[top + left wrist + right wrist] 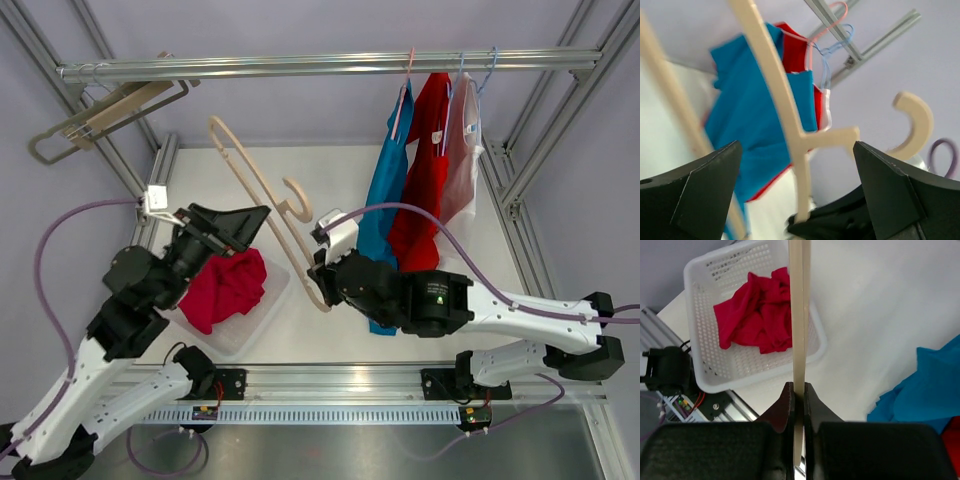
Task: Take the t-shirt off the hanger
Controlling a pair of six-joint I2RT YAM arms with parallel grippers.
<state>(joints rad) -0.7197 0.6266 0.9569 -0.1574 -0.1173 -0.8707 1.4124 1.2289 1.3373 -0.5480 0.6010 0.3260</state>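
The bare beige hanger (248,165) stands tilted over the table, its hook (297,203) pointing right. My right gripper (320,272) is shut on its lower end; in the right wrist view the hanger (799,315) runs up from between the closed fingers (799,396). The red t-shirt (226,286) lies crumpled in a white basket (262,318) and is also seen in the right wrist view (757,315). My left gripper (243,226) is open and empty above the basket, just left of the hanger. In the left wrist view the hanger (790,117) crosses between the spread fingers (707,187).
A blue shirt (386,190), a red shirt (426,170) and a pale pink one (463,145) hang on the rail (300,66) at the back right. Spare hangers (105,115) hang at the rail's left end. Frame posts stand at both sides.
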